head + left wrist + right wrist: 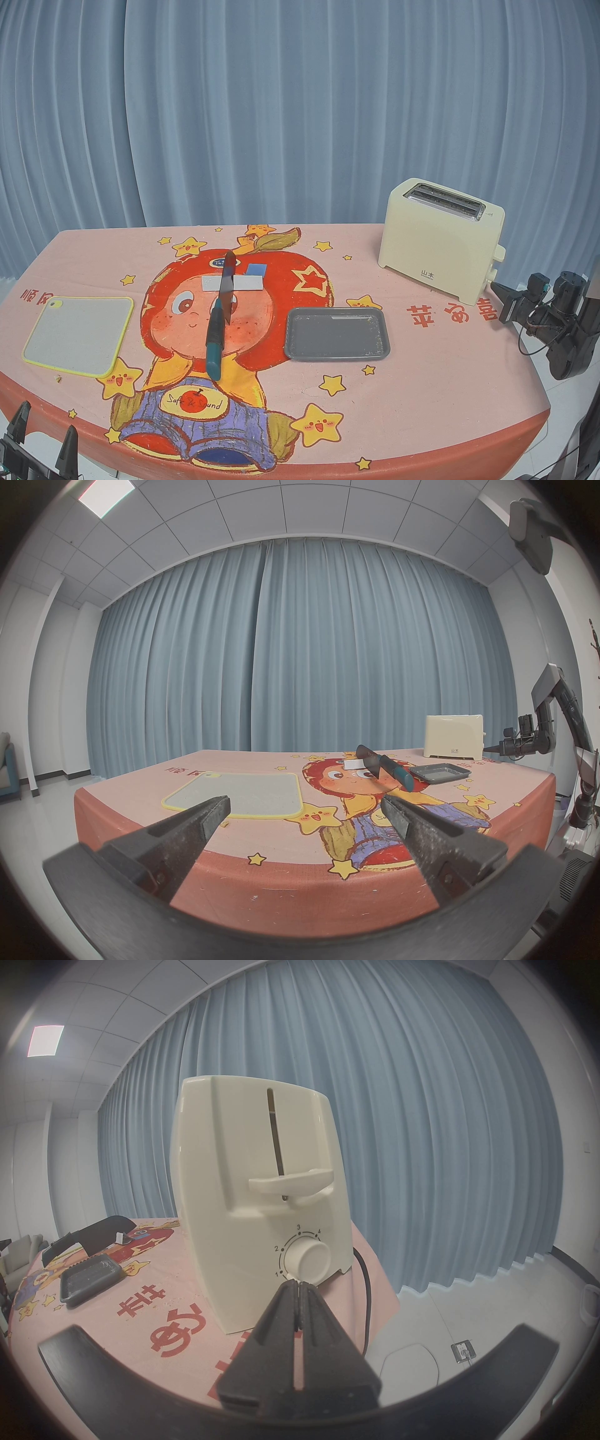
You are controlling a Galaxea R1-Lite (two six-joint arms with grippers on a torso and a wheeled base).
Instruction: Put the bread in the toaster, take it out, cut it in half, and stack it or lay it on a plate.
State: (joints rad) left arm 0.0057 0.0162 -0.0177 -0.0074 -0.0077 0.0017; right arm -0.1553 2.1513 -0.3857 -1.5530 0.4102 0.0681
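The cream toaster (440, 247) stands at the back right of the table, its two top slots facing up. Its side lever (290, 1182) sits low in its track, above a round dial (306, 1259). I cannot tell what is inside the slots. My right gripper (299, 1291) is shut and empty, just off the table's right edge, pointing at the toaster's lever side. A grey rectangular plate (337, 334) lies mid-table. The teal-handled knife (215, 325) leans on a white rest (240, 283). My left gripper (306, 808) is open and empty, just off the table's front-left edge.
A grey cutting board with a yellow rim (79, 334) lies at the front left. The pink printed tablecloth (437, 387) covers the table. The toaster's black cord (365, 1297) drops off the right side. Blue curtains hang behind.
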